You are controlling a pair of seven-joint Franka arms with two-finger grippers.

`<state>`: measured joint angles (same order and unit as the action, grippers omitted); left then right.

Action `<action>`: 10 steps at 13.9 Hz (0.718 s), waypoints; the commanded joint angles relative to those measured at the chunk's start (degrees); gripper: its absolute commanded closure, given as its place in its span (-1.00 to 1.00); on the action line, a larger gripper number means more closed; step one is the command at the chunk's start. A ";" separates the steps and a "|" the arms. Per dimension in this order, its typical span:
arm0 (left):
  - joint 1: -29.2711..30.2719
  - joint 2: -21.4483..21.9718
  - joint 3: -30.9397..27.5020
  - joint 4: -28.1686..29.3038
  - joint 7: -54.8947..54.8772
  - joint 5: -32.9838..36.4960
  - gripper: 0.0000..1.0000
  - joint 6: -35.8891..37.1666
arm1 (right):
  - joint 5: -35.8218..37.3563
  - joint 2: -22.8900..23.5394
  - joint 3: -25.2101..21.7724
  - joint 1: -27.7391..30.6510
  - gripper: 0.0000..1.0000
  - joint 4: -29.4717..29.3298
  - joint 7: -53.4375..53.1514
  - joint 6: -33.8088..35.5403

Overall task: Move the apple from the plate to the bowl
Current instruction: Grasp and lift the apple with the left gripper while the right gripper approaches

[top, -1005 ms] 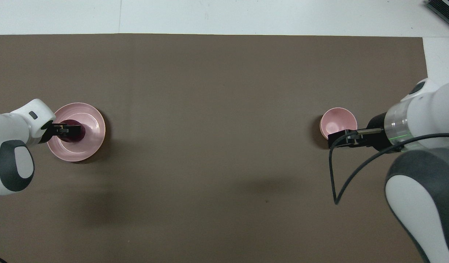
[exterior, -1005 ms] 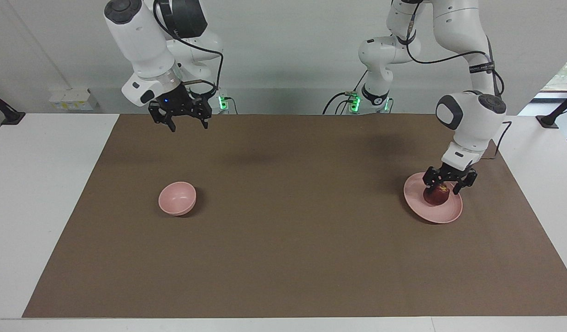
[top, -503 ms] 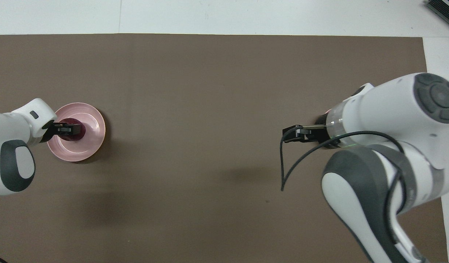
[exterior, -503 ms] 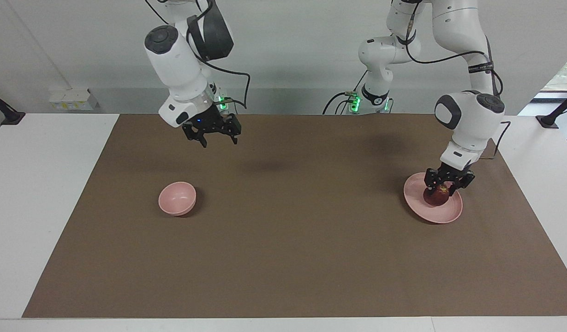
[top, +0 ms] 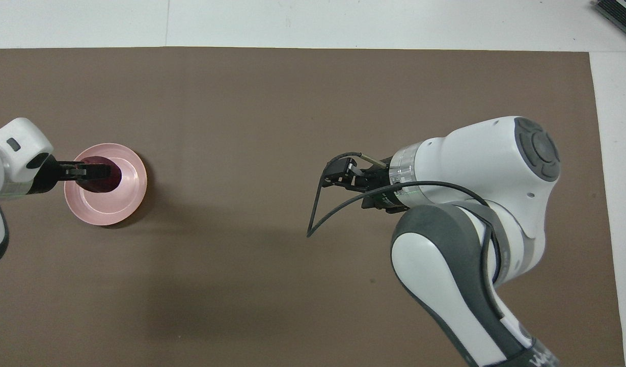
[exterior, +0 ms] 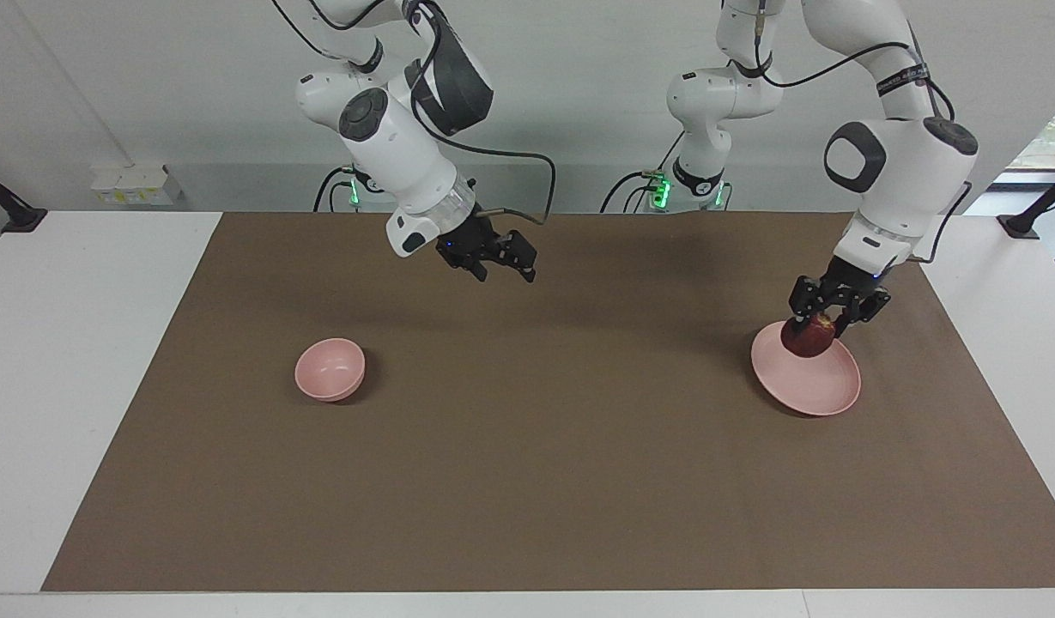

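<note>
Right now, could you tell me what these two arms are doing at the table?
The left end effector is shut on the apple and holds it just above the plate, at the left arm's end of the mat. The right end effector is open and empty, up over the bare mat. The bowl sits empty toward the right arm's end.

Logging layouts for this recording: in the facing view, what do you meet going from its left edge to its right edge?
Bowl → right pincer, open, in the air over the mat → plate, with the apple held over it in the shut left pincer.
</note>
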<state>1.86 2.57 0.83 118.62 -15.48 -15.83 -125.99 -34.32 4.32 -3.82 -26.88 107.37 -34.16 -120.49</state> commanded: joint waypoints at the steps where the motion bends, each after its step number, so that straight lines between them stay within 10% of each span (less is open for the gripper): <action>1: -2.73 -0.72 -0.04 -5.84 1.49 -6.47 1.00 7.24 | -6.97 -0.19 -0.05 -1.25 -1.00 -0.14 -6.87 -2.90; 10: -10.92 -0.20 3.56 -5.50 13.11 -24.48 1.00 5.58 | -36.60 -0.71 0.30 -3.18 -1.00 0.12 -10.74 -9.75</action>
<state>-8.45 2.33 3.59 113.84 -3.44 -35.82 -119.97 -67.55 4.32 -3.78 -28.81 106.90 -42.12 -127.53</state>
